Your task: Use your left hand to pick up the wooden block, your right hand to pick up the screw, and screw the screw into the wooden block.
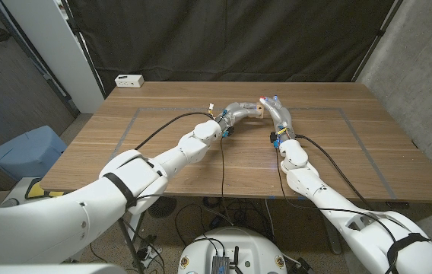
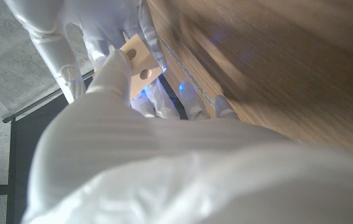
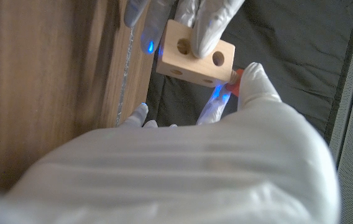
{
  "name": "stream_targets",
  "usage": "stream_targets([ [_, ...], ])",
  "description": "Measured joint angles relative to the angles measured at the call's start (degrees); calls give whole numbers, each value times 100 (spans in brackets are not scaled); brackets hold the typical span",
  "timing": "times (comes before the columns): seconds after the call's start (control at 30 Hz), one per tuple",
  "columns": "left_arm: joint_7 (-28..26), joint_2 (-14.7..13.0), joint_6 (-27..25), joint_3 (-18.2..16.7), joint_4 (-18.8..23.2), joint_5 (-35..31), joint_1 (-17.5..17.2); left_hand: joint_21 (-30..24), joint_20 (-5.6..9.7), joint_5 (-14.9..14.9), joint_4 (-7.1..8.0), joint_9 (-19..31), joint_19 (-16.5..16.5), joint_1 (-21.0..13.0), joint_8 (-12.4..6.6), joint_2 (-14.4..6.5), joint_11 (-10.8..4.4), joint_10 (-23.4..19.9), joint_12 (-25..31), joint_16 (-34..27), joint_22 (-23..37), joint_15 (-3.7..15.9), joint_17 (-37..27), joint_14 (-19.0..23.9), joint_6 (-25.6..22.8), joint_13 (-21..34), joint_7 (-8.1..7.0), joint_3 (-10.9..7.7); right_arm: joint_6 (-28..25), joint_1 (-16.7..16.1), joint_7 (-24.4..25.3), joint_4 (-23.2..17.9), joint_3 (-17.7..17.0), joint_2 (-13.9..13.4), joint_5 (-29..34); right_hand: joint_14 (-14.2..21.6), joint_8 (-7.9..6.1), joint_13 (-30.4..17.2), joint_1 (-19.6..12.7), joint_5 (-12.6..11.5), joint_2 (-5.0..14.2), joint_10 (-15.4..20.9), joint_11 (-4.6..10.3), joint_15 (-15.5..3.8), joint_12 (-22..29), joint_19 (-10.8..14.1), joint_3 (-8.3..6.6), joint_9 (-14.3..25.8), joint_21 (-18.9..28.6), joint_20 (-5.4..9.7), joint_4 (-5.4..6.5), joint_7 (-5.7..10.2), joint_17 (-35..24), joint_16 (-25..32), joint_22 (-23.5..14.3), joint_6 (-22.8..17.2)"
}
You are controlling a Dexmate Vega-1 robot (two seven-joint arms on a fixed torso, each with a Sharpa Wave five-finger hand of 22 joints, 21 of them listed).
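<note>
The pale wooden block [image 3: 195,56], with round holes in its faces, is held above the far middle of the table by the fingers of my left hand [image 3: 192,15]. In the head view the block [image 1: 258,111] sits between my left hand [image 1: 237,114] and my right hand [image 1: 274,109]. My right hand [image 3: 251,93] pinches a small screw with a red head [image 3: 237,76] against one end of the block. The screw's shaft is hidden. The left wrist view shows the block [image 2: 140,59] held by my left hand [image 2: 111,71].
A small white box [image 1: 129,80] lies at the table's far left corner. Grey tape lines [image 1: 128,125] mark a rectangle on the wooden table [image 1: 353,152]. A blue bin [image 1: 26,152] stands on the floor to the left. A black curtain hangs behind.
</note>
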State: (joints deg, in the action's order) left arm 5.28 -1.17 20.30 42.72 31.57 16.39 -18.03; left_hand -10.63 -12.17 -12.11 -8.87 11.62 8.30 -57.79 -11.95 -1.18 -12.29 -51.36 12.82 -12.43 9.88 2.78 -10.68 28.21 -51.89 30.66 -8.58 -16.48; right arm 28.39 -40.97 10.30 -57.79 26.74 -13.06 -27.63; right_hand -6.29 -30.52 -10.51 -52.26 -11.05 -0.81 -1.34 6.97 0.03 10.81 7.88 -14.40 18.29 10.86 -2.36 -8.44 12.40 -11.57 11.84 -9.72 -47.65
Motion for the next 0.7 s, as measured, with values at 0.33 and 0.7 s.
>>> stream_targets([
  [0.33,52,140,105,1,-370,21,141,0,0,-22,-5,-1,0,1,-19,1,0,1,-1,0,0,0,0,0,-4,3,-4,5,-34,37,-4,21,11,-6,12,-28,0,0,0,0,0,-1,-1,29,0,0,0,4,0,0,0,3,0,0,0,37],
  [0.7,99,232,158,5,-634,48,251,0,0,-21,-3,-6,0,1,-14,1,0,2,-19,0,0,0,0,0,-4,3,-4,2,-48,84,-39,84,18,-8,13,-93,67,0,40,0,-40,-84,-21,46,0,-33,40,-22,0,-32,9,-11,0,0,0,193],
])
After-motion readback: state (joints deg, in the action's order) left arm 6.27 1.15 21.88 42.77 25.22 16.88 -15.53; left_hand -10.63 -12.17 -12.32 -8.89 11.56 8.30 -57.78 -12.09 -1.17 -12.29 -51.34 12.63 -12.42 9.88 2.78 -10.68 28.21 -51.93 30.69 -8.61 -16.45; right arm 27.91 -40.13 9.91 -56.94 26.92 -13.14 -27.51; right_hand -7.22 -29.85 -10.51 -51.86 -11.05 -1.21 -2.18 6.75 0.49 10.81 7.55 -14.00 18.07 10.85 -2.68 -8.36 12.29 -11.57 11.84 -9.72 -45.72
